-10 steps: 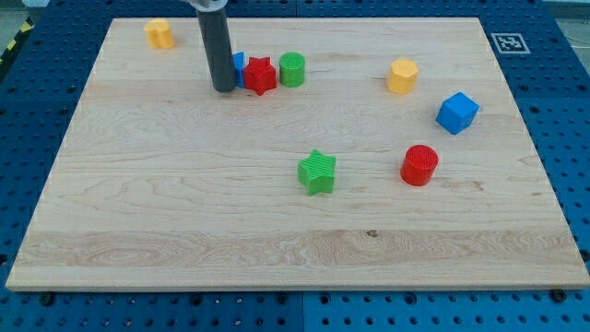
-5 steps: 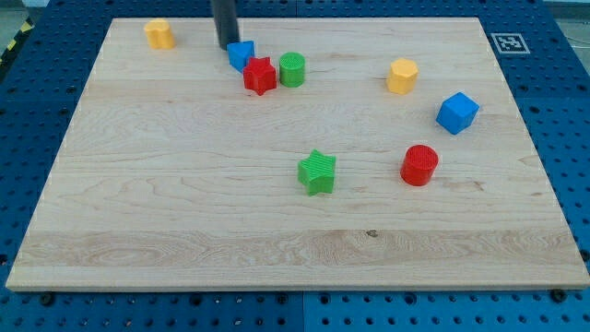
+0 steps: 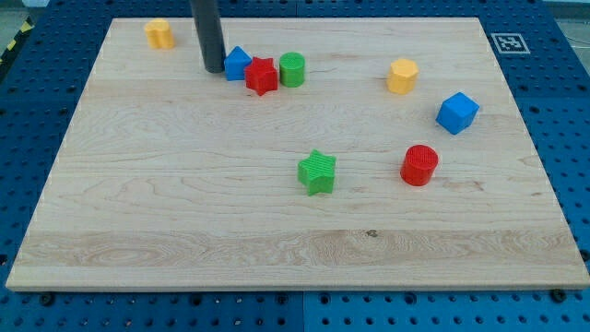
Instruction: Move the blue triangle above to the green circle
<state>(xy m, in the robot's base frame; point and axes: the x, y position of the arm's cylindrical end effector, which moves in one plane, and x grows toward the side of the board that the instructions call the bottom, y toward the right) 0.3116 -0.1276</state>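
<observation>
In the camera view, my tip (image 3: 213,69) is set just to the view's left of the blue triangle (image 3: 237,63), seemingly for a rightward push. No jaws exist. The red star (image 3: 261,76) sits between triangle and green circle (image 3: 292,69).

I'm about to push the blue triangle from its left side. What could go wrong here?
My tip sits just left of the blue triangle, which touches the red star. Pushing right would likely shove the star into the green circle and displace the target. The triangle could also slip sideways off the rod.
</observation>
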